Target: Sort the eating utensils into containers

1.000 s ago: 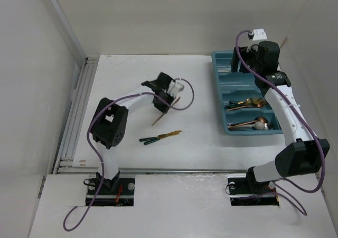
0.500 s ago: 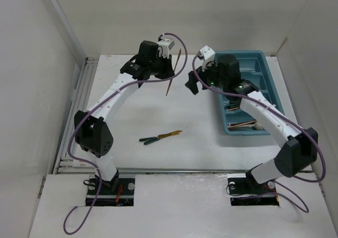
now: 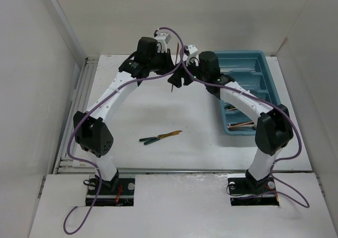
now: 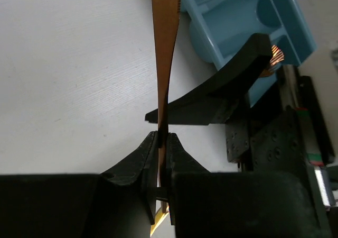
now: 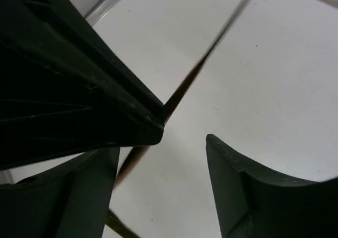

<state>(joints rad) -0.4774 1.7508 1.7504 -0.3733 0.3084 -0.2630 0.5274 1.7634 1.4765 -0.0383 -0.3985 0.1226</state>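
My left gripper (image 3: 170, 69) is shut on a copper knife (image 3: 172, 89) and holds it upright above the table's back centre. In the left wrist view the blade (image 4: 165, 47) rises from between my shut fingers (image 4: 150, 153). My right gripper (image 3: 177, 81) is open right beside the knife, its fingers to either side of it without touching. In the right wrist view the knife (image 5: 196, 73) shows as a thin dark line between my open fingers (image 5: 240, 190). The teal tray (image 3: 264, 63) at the back right holds several utensils (image 3: 244, 125). Two dark-handled gold utensils (image 3: 161, 137) lie mid-table.
The left arm's cable (image 3: 177, 47) loops over the meeting point of the two grippers. White walls close in the table at the back and sides. A metal rail (image 3: 74, 116) runs along the left edge.
My left arm has carried the knife from mid-table up to the back centre. My right arm has swung left from the tray and now has its open fingers around the knife.
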